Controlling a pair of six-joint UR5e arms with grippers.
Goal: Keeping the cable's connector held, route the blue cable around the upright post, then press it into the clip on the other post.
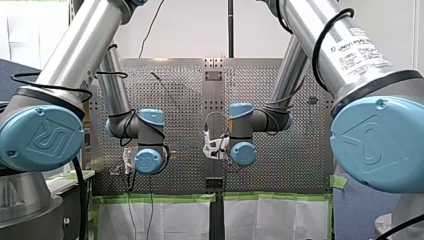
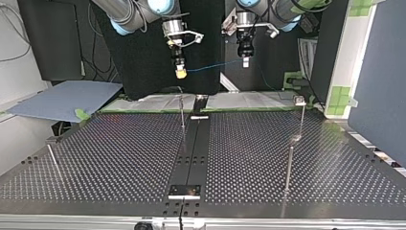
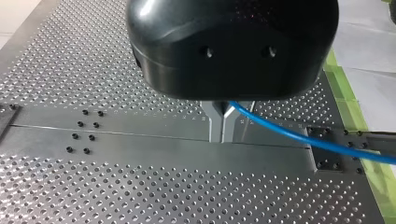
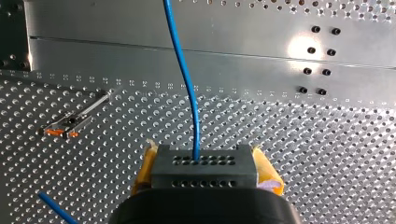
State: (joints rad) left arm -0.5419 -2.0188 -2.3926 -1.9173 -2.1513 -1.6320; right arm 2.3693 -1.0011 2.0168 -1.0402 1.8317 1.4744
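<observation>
Clamps the black connector (image 4: 203,167) between the yellow pads (image 4: 267,173) of my right gripper (image 2: 180,73), high over the far end of the worktop's (image 2: 119,158) dark centre strip (image 2: 194,148), just left of the strip in the top view. Carries the blue cable (image 2: 215,65) in a nearly straight line across above the strip to my left gripper (image 3: 223,115), clenched on the cable itself just right of the strip. Hangs higher than the thin upright post (image 2: 182,112) at the strip's left edge, and well apart from the taller post (image 2: 301,117) far right of the strip. Shows, in the right wrist view, a clip (image 4: 65,127) with orange tips on the connector's side of the strip.
</observation>
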